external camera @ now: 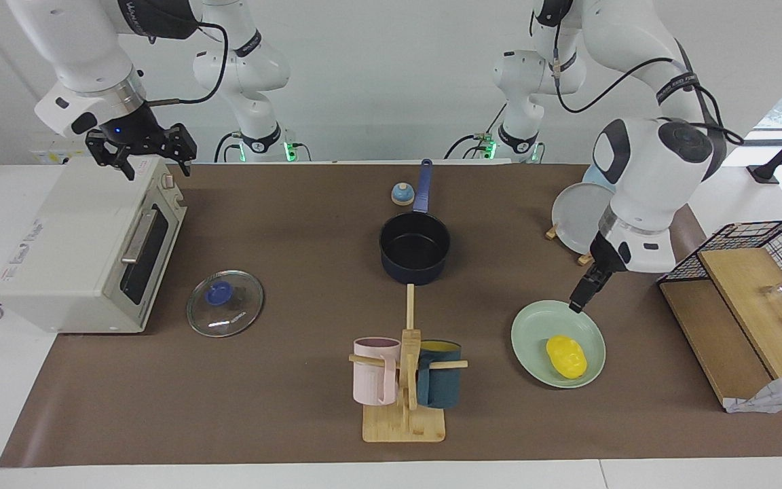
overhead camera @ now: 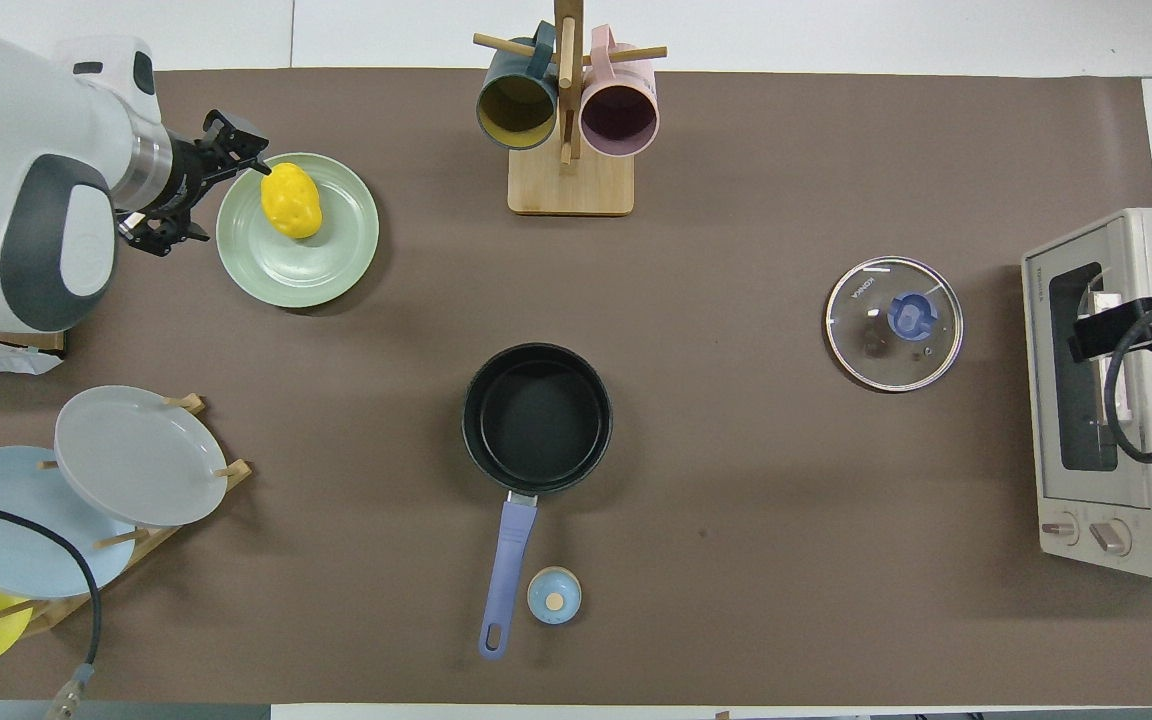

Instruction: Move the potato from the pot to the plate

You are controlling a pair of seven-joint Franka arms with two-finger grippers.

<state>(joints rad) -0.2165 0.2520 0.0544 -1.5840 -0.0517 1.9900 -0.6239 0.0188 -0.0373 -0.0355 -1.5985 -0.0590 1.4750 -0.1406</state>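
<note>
The yellow potato (external camera: 566, 356) (overhead camera: 291, 200) lies on the pale mint-green plate (external camera: 533, 333) (overhead camera: 321, 262), toward the left arm's end of the table. The dark navy pot (external camera: 415, 248) (overhead camera: 536, 418) stands mid-table, empty, its blue handle pointing toward the robots. My left gripper (external camera: 580, 299) (overhead camera: 211, 195) hangs over the plate's rim beside the potato, open and empty, a little above it. My right gripper (external camera: 150, 165) is open and empty, raised over the toaster oven (external camera: 85, 251), and waits there.
A wooden mug tree (external camera: 406, 380) with a pink and a teal mug stands farther from the robots than the pot. A glass lid (external camera: 225, 303) lies in front of the oven. A plate rack (overhead camera: 86, 480), a small blue bell (external camera: 402, 194) and a wire basket (external camera: 764, 272) are also here.
</note>
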